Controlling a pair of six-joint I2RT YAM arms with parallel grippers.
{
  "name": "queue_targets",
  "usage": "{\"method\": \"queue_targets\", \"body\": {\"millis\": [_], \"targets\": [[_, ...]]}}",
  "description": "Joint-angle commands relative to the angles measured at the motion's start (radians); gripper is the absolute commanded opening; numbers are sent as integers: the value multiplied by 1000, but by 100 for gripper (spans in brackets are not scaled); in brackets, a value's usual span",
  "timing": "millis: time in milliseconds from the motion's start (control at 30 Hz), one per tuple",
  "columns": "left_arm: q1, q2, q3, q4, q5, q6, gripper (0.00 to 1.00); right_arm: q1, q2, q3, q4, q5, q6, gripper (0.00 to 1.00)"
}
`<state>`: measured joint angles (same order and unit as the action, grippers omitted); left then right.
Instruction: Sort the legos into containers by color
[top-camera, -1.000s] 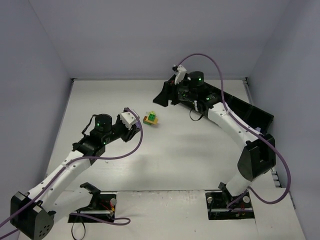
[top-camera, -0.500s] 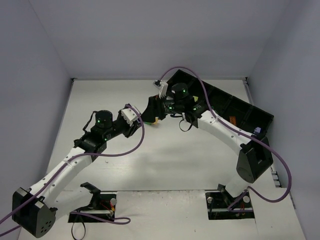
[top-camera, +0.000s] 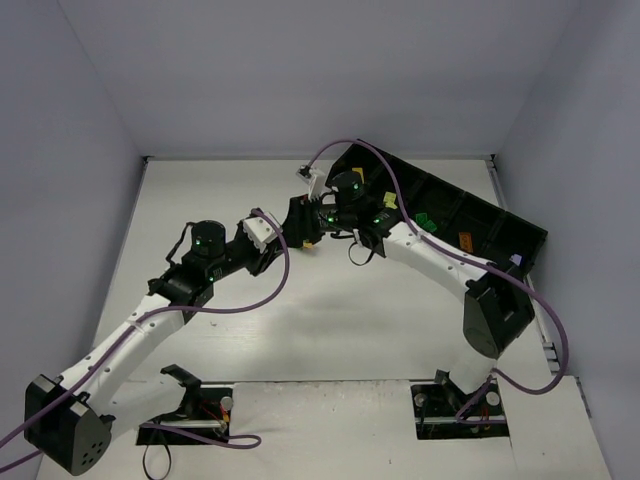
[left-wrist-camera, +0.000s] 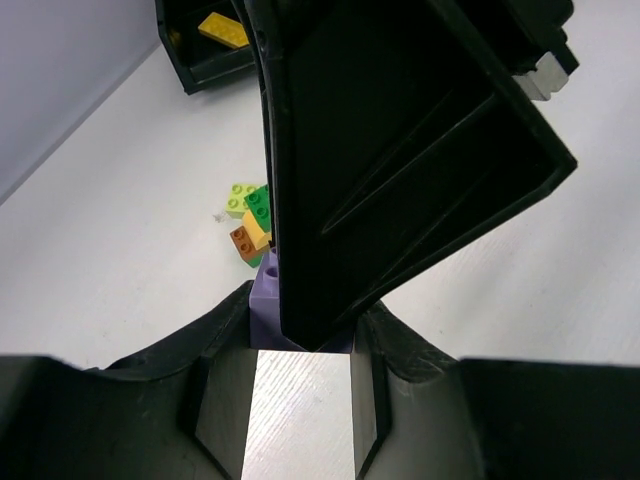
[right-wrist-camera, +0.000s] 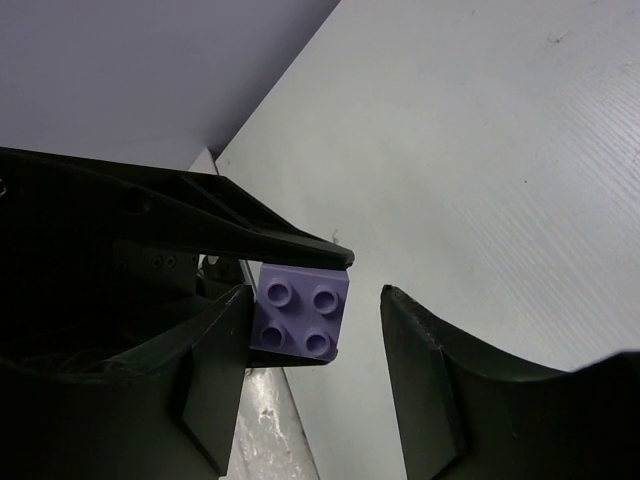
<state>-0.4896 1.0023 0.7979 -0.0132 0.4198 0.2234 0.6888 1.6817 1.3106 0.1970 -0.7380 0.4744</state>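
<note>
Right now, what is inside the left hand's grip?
A lilac lego, four studs showing, pinched by the left hand. The right hand, open, flanks it. Its underside and gripped sides are covered.

White table (top-camera: 200, 200) bearing a long black divided tray (top-camera: 527, 238), small heap of legos (left-wrist-camera: 252, 222) near the tray's left end

We see a white table (top-camera: 200, 200) with a finely ribbed surface, spreading from the centre out toward 9 and 3 o'clock. Plain grey-lilac walls close it in: the back wall (top-camera: 320, 70) at 12 o'clock, the left wall (top-camera: 50, 200) at 9 and the right wall (top-camera: 590, 200) at 3. At 7 o'clock, by the near edge, we find a black hooked bracket (top-camera: 183, 377).
</note>
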Motion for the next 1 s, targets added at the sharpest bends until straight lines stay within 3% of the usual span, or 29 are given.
{"method": "queue_targets", "body": {"millis": [0,33,133,167,200,267,367,400,433,600,733,967], "targets": [[2,-10,43,108,20,1,2,23,3,32,55,-11,1,49],[3,-10,40,110,20,1,2,23,4,32,55,-11,1,45],[3,-8,34,114,17,-1,6,23,6,32,55,-3,-2,20],[3,-8,34,116,16,1,8,21,4,30,55,0,-3,4],[3,-7,29,114,13,1,11,23,4,30,53,15,-6,0],[2,-8,26,116,-1,-2,17,18,0,27,48,32,-11,0],[3,-16,18,116,-30,-18,39,-1,-13,24,18,106,-34,0],[3,-17,17,117,-39,-35,52,-8,-25,21,-13,188,-54,0],[2,-18,14,117,-53,-48,71,-17,-33,16,-27,234,-62,0],[3,-14,17,72,-189,-171,77,-174,-111,-89,-80,518,-66,0],[3,-14,21,16,-283,-246,77,-319,-204,-183,-117,855,-37,0],[3,-11,21,-21,-438,-341,77,-583,-319,-257,-191,1157,-14,0]]}}
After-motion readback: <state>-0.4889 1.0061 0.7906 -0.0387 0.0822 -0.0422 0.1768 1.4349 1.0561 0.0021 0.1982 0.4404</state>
